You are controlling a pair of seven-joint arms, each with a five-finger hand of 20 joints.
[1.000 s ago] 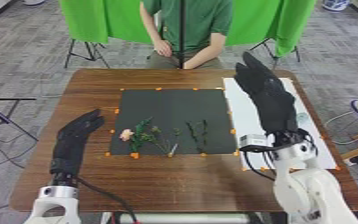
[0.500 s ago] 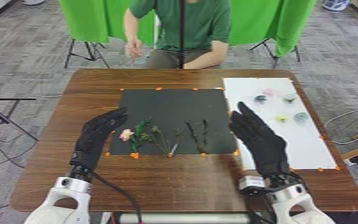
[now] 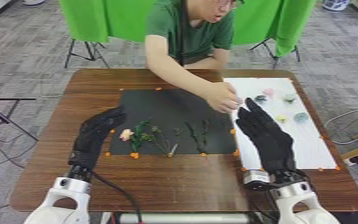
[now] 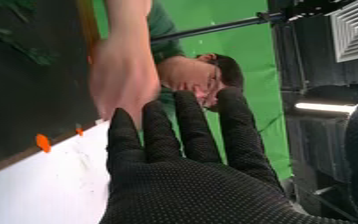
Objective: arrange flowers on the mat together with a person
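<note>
Right hand [image 3: 266,142], mine, over the white sheet [image 3: 304,150]: its fingers are straight and slightly apart, holding nothing. Left hand [image 3: 94,132], also mine, is empty, its fingers extended near the 9 o'clock edge of the dark mat [image 3: 162,105]. The person's hand [image 3: 221,97] is at about 10 o'clock from my right fingertips, close to them; whether we touch, or whether it holds anything, I cannot tell.

On the mat, a pink flower [image 3: 127,134] lies at 8 o'clock, a leafy green stem [image 3: 142,135] at 7, thin sprigs [image 3: 167,144] at 6 and dark stems [image 3: 198,137] at 5. On the sheet, at 3 o'clock from the mat, small flower heads [image 3: 281,118] lie between 12 and 2 o'clock of its centre.

Step in hand, as I judge it: sharing the space with the person, with the arrangement at an early stage. Good technique calls for keeping my palm level and my fingers loose until the person's hand is clear. Any pick should then descend from above, pinch one stem at its firmest part, and spare the petals, which may crush. Sweeping sideways could drag neighbouring stems or knock the person's fingers.

Lettering: I can make out none, on mat, sheet or surface [image 3: 158,185].
</note>
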